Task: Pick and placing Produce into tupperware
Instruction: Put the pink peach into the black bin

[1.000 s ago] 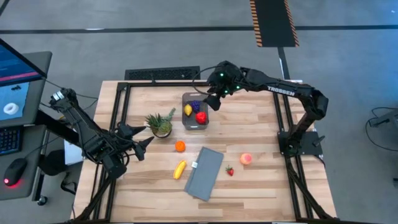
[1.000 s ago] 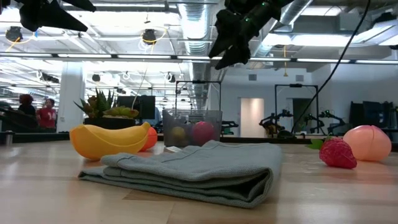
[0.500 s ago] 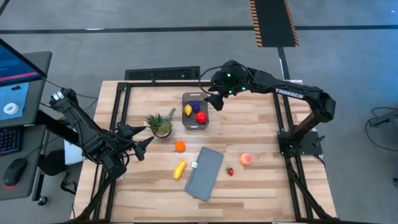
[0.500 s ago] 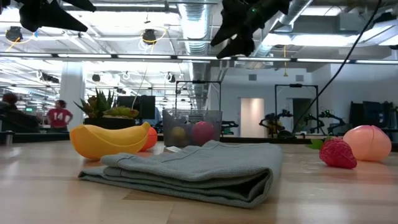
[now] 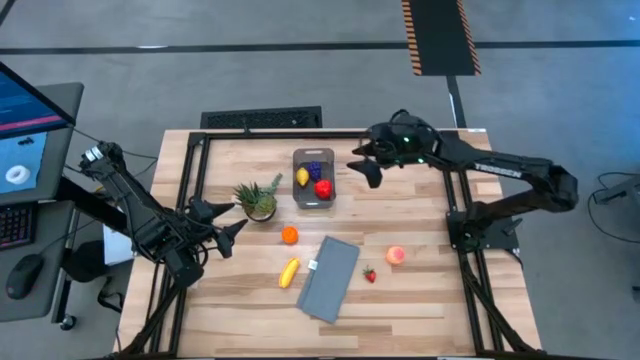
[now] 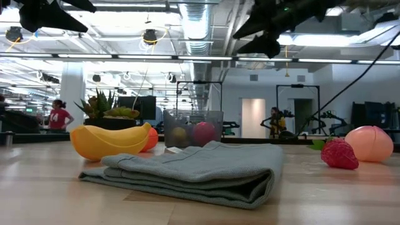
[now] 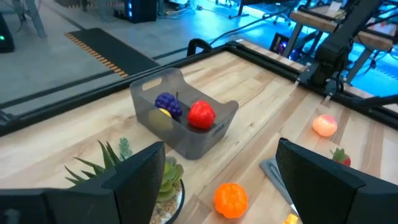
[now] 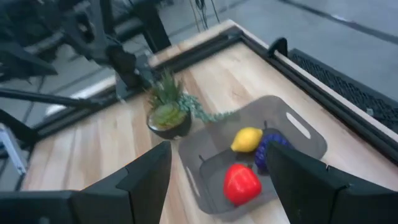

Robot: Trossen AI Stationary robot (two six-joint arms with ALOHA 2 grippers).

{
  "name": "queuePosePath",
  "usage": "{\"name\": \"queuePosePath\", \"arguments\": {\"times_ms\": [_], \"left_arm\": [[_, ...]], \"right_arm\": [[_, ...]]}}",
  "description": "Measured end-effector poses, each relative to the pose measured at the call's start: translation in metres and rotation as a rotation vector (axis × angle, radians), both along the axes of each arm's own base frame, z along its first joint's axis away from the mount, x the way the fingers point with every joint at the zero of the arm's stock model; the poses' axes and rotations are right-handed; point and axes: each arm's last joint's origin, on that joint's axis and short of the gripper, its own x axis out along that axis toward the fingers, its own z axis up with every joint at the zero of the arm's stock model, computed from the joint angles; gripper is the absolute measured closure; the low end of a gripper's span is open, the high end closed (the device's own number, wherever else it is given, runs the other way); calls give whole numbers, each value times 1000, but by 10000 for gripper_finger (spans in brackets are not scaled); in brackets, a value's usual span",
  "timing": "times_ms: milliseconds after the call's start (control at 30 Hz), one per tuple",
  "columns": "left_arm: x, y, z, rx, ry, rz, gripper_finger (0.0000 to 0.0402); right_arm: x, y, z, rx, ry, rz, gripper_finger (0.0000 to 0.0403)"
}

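The tupperware (image 5: 313,152) stands at the table's far middle. It holds a red fruit (image 5: 323,187), a lemon (image 5: 302,177) and purple grapes (image 5: 315,169). Loose on the wood lie an orange (image 5: 289,235), a banana (image 5: 289,272), a strawberry (image 5: 369,274) and a peach (image 5: 396,255). My right gripper (image 5: 362,165) hangs open in the air just right of the tub, nothing between its fingers; its wrist view looks down on the tub (image 8: 298,134). My left gripper (image 5: 225,218) waits open above the table's left edge.
A potted spiky plant (image 5: 258,200) stands left of the tub. A folded grey cloth (image 5: 330,277) lies near the front middle, between the banana and the strawberry. Black frame rails (image 5: 196,170) run along the table's edges. People show in the room beyond, far off.
My right gripper has drawn back from above the tub toward the table's right edge, staying high, and has tipped from pointing steeply down to nearer level. The fruits in the tub and on the table lie where they were.
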Motion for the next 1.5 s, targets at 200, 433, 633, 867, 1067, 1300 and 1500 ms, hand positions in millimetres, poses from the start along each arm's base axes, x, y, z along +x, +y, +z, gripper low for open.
{"name": "queuePosePath", "arguments": {"times_ms": [200,433,633,867,1067,1300,1500], "left_arm": [[0,0,0,-16,-17,10,107],[0,0,0,-22,-25,12,107],[0,0,0,-22,-26,12,107],[0,0,0,-28,-30,14,107],[1,-1,1,-35,-34,14,107],[1,-1,0,-38,-31,12,107],[1,-1,0,-38,-30,12,107]], "right_arm": [[-23,15,-4,-13,-81,-30,122],[-46,35,-20,25,-126,-9,122],[-59,55,-29,36,-153,63,122],[-69,71,-37,67,-138,122,150],[-82,84,-43,109,-36,162,201],[-103,100,-48,193,77,214,237],[-119,109,-53,298,183,197,236]]}}
